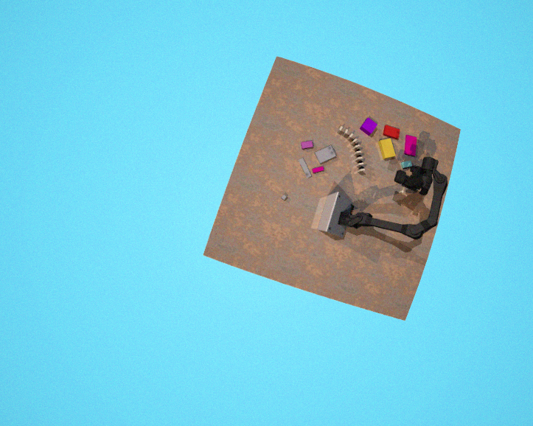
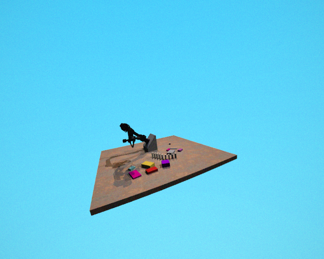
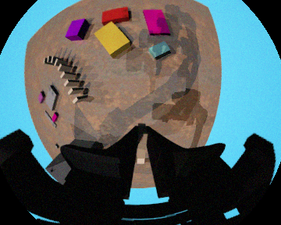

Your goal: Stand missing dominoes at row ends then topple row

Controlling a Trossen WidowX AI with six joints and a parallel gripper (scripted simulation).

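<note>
A curved row of small pale dominoes [image 1: 354, 149] [image 2: 163, 156] [image 3: 69, 74] stands on the brown table [image 1: 280, 238] [image 2: 156, 183]. My gripper [image 1: 402, 183] [image 2: 132, 144] [image 3: 142, 128] is shut on one pale domino [image 1: 402, 188] [image 3: 142, 151]. It holds the domino high above the table, to the right of the row's near end and apart from it. In the wrist view the domino shows as a thin pale strip between the two dark fingers.
Purple [image 1: 368, 125], red [image 1: 391, 132], magenta [image 1: 410, 144], yellow [image 1: 386, 148] and teal [image 1: 406, 163] blocks lie right of the row. Grey [image 1: 325, 154] and pink [image 1: 307, 144] pieces lie left of it. The robot base [image 1: 332, 214] stands near the row's near end.
</note>
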